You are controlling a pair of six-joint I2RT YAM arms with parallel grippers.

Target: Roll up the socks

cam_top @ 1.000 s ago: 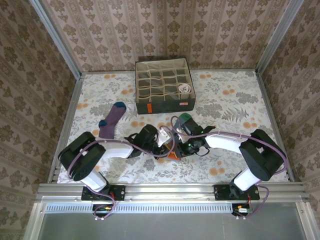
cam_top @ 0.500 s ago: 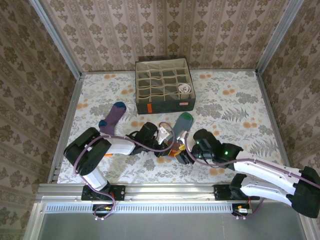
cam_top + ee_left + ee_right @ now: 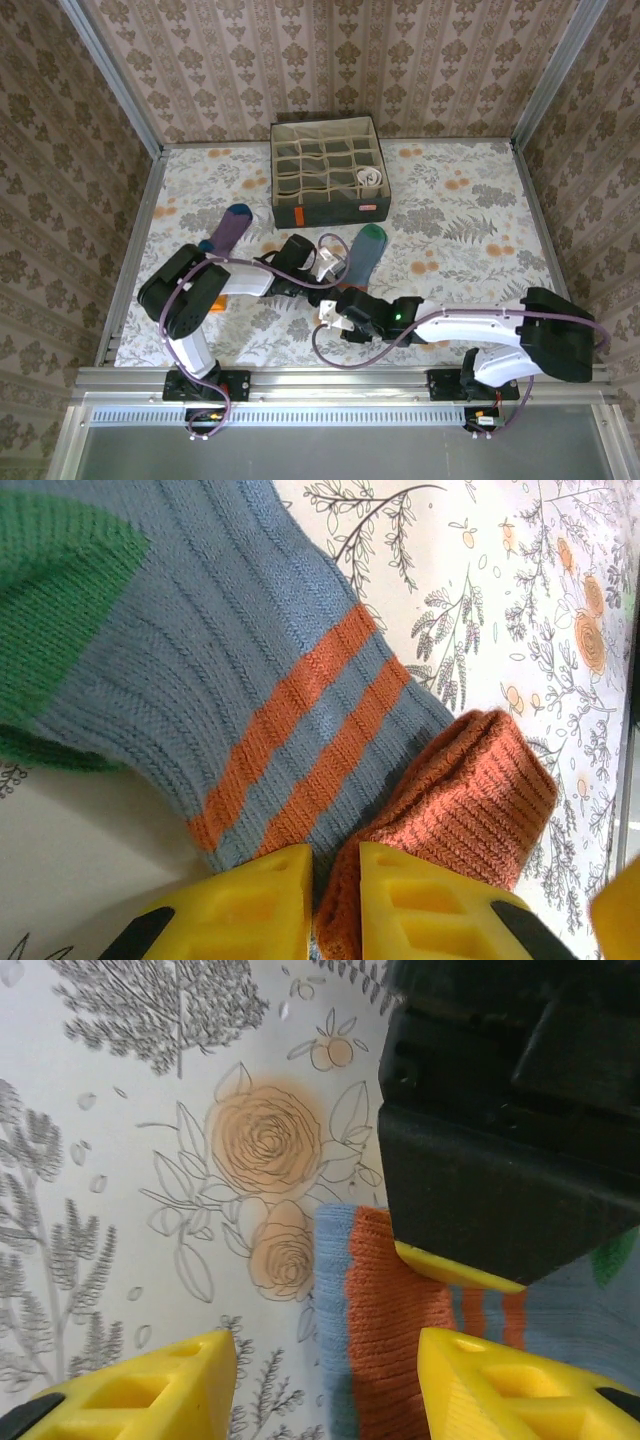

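The grey-blue striped sock (image 3: 362, 252) lies on the floral table, green toe (image 3: 50, 600) at the far end and orange cuff (image 3: 460, 800) folded over at the near end. My left gripper (image 3: 335, 905) is part open at the sock's edge beside the cuff; from above, the left gripper (image 3: 330, 275) sits at the sock's left side. My right gripper (image 3: 330, 1390) stands wide open just short of the cuff (image 3: 400, 1340), close to the left gripper's black body (image 3: 510, 1110). In the top view the right gripper (image 3: 345, 302) is at the sock's near end.
A purple sock with a blue toe (image 3: 228, 232) lies flat to the left. The grey compartment box (image 3: 290, 172) stands at the back, with a rolled white striped sock (image 3: 370, 178) in one cell. Both forearms lie low across the near half of the table.
My right arm has swung toward the near side, and its gripper comes at the cuff from the right. The left gripper has edged slightly farther away.
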